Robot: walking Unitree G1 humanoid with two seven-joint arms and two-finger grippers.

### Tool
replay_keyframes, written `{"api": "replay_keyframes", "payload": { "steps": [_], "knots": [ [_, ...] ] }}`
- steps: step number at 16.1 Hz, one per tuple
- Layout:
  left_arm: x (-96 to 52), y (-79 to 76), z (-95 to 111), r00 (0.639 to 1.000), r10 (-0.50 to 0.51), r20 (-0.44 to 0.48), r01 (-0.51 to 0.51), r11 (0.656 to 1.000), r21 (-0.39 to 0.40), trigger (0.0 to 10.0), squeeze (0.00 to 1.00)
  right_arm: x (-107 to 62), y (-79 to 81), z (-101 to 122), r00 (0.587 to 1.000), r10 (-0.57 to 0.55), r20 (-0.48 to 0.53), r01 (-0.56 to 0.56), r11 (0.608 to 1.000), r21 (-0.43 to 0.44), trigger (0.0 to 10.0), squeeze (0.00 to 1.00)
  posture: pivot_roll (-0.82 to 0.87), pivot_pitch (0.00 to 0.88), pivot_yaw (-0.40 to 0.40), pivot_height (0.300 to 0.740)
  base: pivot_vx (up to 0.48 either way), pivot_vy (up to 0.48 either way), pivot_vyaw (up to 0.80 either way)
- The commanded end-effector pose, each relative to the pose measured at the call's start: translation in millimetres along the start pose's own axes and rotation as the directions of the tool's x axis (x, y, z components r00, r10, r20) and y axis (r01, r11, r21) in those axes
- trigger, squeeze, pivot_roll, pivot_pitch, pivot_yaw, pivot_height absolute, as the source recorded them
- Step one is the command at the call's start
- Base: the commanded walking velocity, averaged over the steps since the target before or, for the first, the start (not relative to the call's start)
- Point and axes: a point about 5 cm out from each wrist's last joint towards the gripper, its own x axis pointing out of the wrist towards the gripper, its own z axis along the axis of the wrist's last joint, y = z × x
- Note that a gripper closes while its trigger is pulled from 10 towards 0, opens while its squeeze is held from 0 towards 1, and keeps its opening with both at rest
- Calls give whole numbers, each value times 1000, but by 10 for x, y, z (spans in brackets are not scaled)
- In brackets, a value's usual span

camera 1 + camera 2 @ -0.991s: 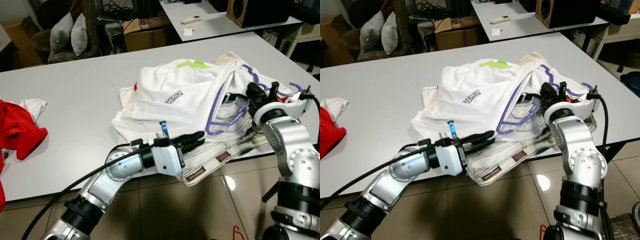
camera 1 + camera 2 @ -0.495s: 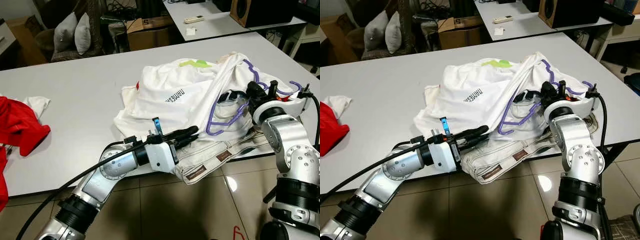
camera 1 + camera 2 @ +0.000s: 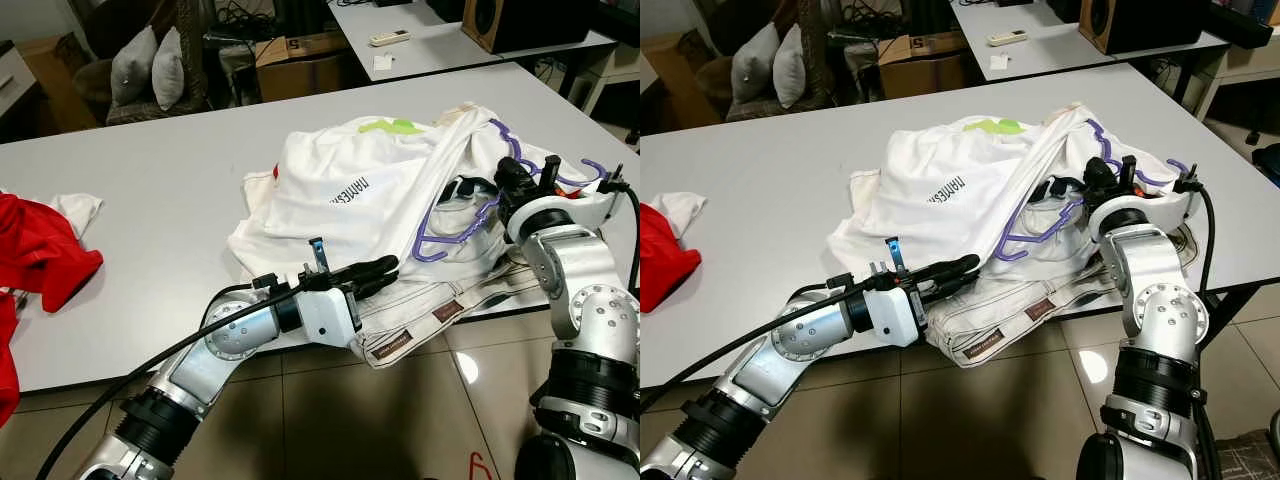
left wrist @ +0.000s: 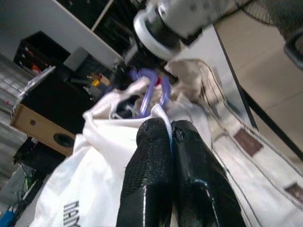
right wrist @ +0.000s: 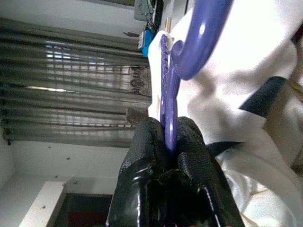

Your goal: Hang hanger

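the right gripper (image 5: pixel 169 142) clamps a purple hanger (image 3: pixel 455 215) lying in a white shirt (image 3: pixel 350 195), while the left gripper (image 4: pixel 171 130), fingers pressed together, rests on the shirt's near edge.

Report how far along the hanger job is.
Done: the right gripper is shut on the purple hanger, which is already partly threaded into the white shirt on the table. In hand: the left gripper is pinched on the shirt's lower edge. Left: seating the shirt fully and lifting it; nothing is hung yet.
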Motion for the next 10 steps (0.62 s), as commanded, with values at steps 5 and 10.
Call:
{"api": "replay_keyframes", "payload": {
  "steps": [5, 10],
  "knots": [
    [14, -122, 115, 993, -99, 66, 95, 994, 53, 0, 0, 128, 122, 224, 989, 21, 143, -34, 995, 89, 10000, 0, -5, 34, 138, 740, 0, 0, 0],
    [80, -58, 251, 989, -74, 129, 68, 997, 48, 0, 0, 279, 93, 152, 990, -28, 138, 25, 999, 19, 10000, 0, 1, 32, 128, 740, 0, 0, 0]
  ]
}}
